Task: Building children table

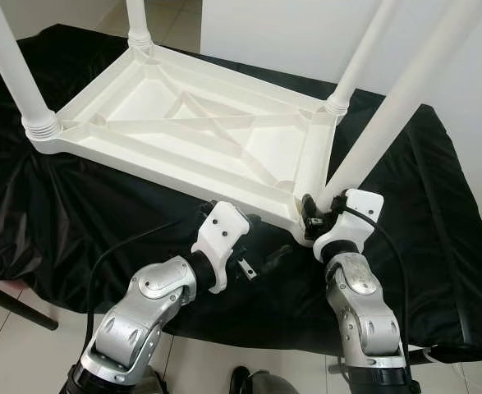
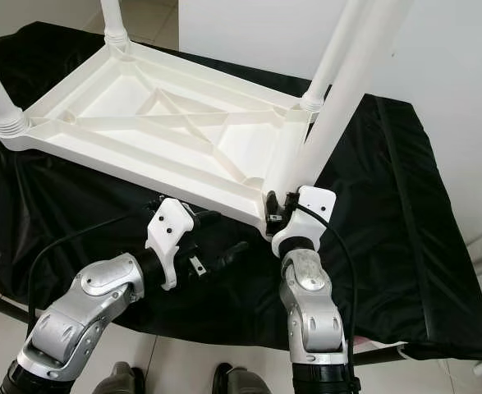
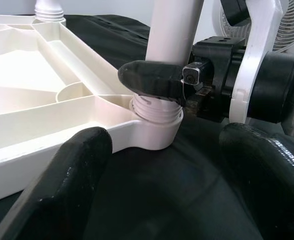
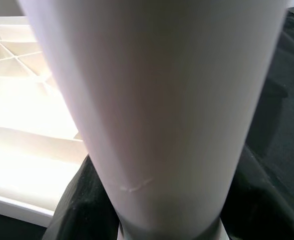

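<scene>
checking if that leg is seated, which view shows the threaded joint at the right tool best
The left wrist view: the leg's threaded base sits in the corner socket, with the right tool clamped just above. The eye views show the joint small, behind the tool. The right wrist view gives the leg up close.

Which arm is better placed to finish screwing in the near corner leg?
Right. The right gripper is clamped on the leg just above its socket; the left gripper sits open beside it over the black cloth.
</scene>
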